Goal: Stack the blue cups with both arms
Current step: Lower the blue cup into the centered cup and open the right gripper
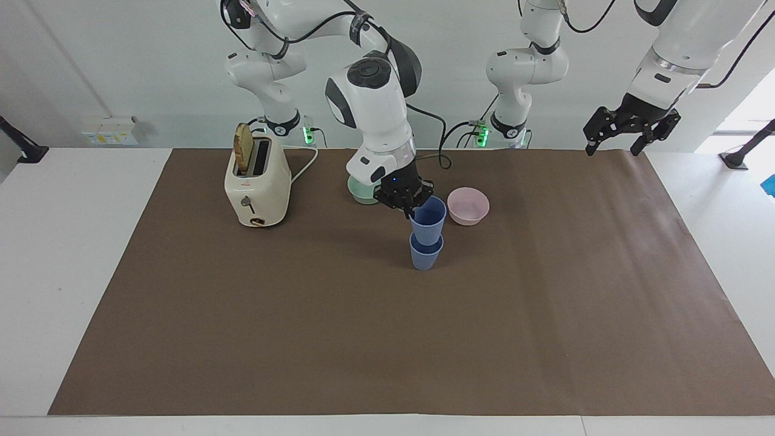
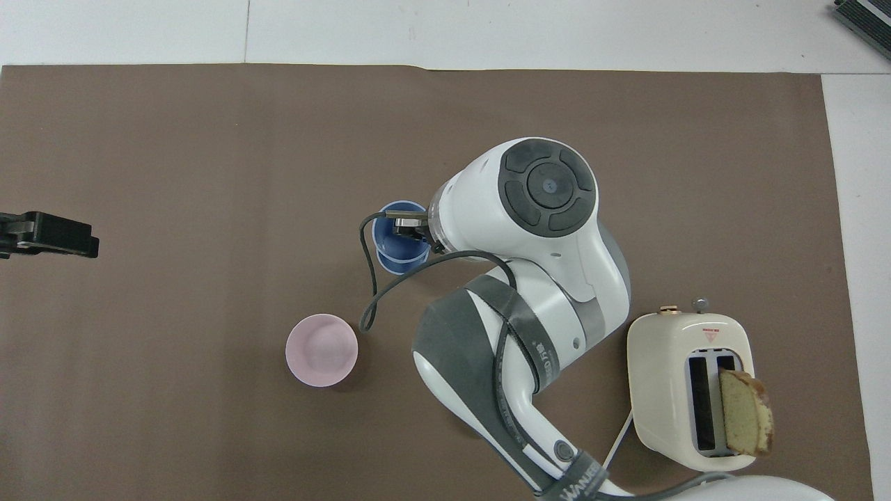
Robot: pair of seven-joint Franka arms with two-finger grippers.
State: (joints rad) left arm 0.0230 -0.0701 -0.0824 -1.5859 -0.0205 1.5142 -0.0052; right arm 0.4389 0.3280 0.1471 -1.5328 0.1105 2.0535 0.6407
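While reading the clock on the facing view with the stack at its centre, start out at ten o'clock: cream toaster [image 1: 257,181] with a bread slice [image 1: 243,148] standing in one slot, well apart from the cups and unlikely to interfere. Next, nearer in at ten o'clock, find the mint-green bowl [image 1: 361,192], half hidden by the right arm's wrist.

At the centre, see the right gripper [image 1: 413,209] clamped on the rim of the upper blue cup [image 1: 428,223], one finger inside and one outside. Note that cup's base still held just above the lower blue cup [image 1: 425,257], standing unbraced on the brown mat [image 1: 363,339]. Judging by the height showing above the lower rim, not yet seated.

Could jam or topple if let go with any lean. Could shove the lower cup across the mat if pressed down off-axis. Could also lift both cups together if wedged tight, or snag the rim with the inner finger on opening.

Just beside, at two o'clock, mind the pink bowl [image 1: 468,206], close enough to be struck by a falling cup. Far out at two o'clock, find the left gripper [image 1: 629,130] hanging raised over the mat's edge, fingers spread wide, holding nothing, waiting, too distant to steady anything.
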